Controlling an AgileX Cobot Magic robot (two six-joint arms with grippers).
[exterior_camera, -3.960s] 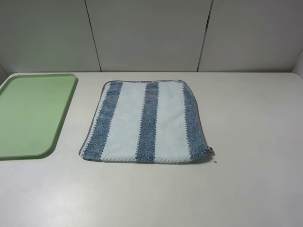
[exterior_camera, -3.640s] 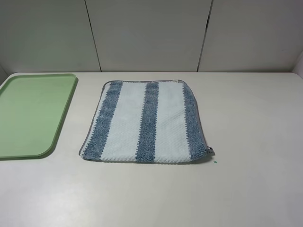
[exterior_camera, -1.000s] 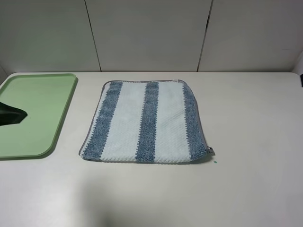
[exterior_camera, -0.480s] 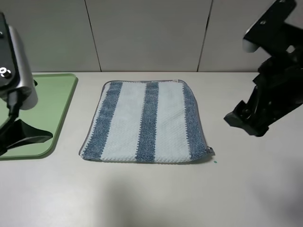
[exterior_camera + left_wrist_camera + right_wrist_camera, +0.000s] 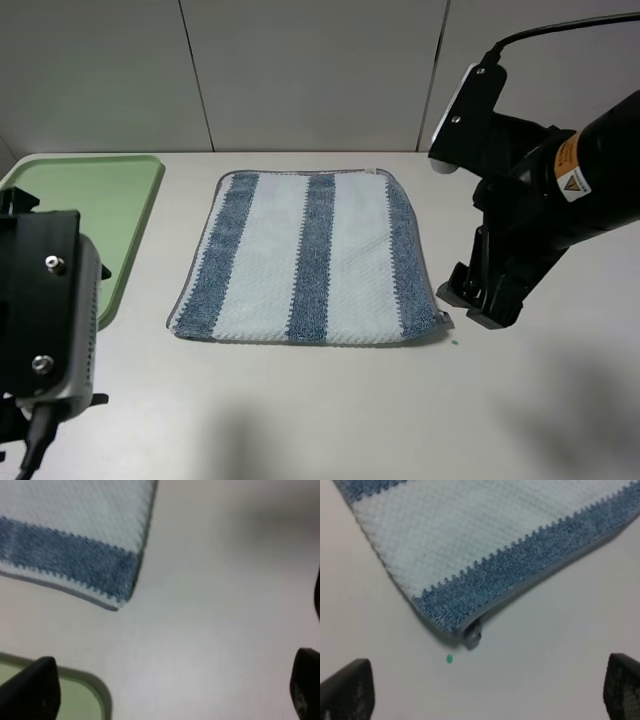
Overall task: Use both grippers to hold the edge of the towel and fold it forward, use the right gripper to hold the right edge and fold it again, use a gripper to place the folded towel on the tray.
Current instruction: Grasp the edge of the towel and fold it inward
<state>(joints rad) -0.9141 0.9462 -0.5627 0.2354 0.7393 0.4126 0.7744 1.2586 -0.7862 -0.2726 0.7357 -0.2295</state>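
Left claw [image 5: 170, 695]: 2 thin black fingers [image 5: 35, 692] spread wide, holding nothing, over the white tabletop [image 5: 300, 420]. The rounded corner of the flat light green plastic tray [image 5: 100, 185] sits just beside 1 finger. Right claw [image 5: 485, 690]: also spread, empty. The blue-grey and white striped terry towel [image 5: 305, 255] lies flat between both claws, 1 near corner ahead of each, untouched.

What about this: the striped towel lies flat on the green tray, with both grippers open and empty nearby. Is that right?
No. The striped towel lies flat on the white table beside the green tray, not on it; the exterior high view shows bare table between them. The left gripper and right gripper are open and empty.
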